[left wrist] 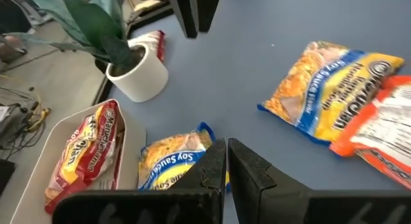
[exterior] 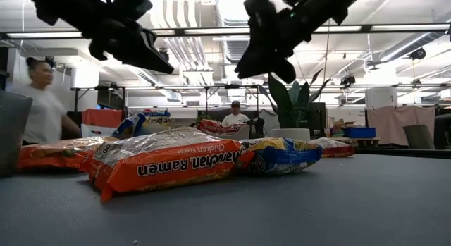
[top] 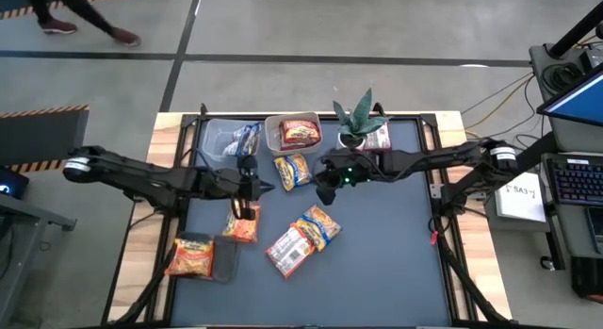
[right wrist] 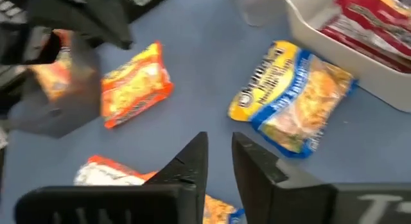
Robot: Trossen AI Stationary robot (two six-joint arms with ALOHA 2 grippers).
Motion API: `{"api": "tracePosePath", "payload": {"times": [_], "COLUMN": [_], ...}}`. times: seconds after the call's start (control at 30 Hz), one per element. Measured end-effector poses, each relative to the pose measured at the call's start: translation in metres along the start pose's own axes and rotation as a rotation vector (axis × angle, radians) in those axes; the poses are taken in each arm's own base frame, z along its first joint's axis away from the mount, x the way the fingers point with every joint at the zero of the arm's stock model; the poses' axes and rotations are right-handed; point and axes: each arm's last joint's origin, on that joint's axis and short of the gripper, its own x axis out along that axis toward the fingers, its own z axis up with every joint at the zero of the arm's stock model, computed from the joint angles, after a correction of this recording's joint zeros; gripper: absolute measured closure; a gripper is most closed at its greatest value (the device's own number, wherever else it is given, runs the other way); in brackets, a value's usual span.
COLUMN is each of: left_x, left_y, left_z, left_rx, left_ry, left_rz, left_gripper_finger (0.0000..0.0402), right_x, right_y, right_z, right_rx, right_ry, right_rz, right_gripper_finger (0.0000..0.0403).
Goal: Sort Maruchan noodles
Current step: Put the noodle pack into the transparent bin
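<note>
Several Maruchan noodle packets lie flat on the dark mat. A blue-yellow packet (top: 292,169) lies between my two grippers; it also shows in the wrist views (left wrist: 173,163) (right wrist: 292,95). An orange packet (top: 242,222) lies just near of my left gripper, and another orange packet (top: 191,256) lies farther left. A red-and-white packet (top: 289,251) and a second blue-yellow packet (top: 320,225) lie mid-mat. My left gripper (top: 261,188) (left wrist: 227,161) hovers shut and empty. My right gripper (top: 325,185) (right wrist: 219,156) hovers with a narrow gap between its fingers and holds nothing.
A clear tub and a white tub stand at the mat's far edge. The left tub (top: 226,139) holds a blue packet and the right tub (top: 297,133) holds a red packet. A potted plant (top: 358,122) stands beside them, with a red packet (top: 379,139) next to it. A person (exterior: 42,105) stands behind the table.
</note>
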Motion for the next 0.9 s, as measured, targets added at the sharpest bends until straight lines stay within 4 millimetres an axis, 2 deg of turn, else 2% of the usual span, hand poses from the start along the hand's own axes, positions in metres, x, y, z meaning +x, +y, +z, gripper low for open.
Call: {"api": "tracePosePath", "payload": {"times": [0.2, 0.43, 0.63, 0.77, 0.9], "left_x": [0.014, 0.045, 0.065, 0.073, 0.077], "left_y": [-0.002, 0.005, 0.007, 0.004, 0.002], "left_z": [-0.009, -0.025, -0.033, -0.035, -0.04], "left_rx": [-0.037, -0.063, -0.142, -0.167, -0.203], "left_ry": [-0.078, -0.012, 0.062, 0.076, 0.093], "left_rz": [0.041, 0.09, 0.102, 0.096, 0.093], "left_gripper_finger": [0.0402, 0.0402, 0.0402, 0.0402, 0.0402], "right_x": [0.028, 0.081, 0.116, 0.127, 0.128], "right_y": [-0.027, -0.058, -0.069, -0.069, -0.065], "right_z": [-0.01, -0.014, -0.01, -0.013, -0.017], "right_rx": [0.043, -0.064, -0.108, -0.147, -0.153], "right_ry": [0.068, 0.019, 0.005, 0.044, 0.102], "right_rz": [-0.093, -0.125, -0.181, -0.193, -0.211], "right_gripper_finger": [0.0377, 0.0385, 0.0385, 0.0385, 0.0385]}}
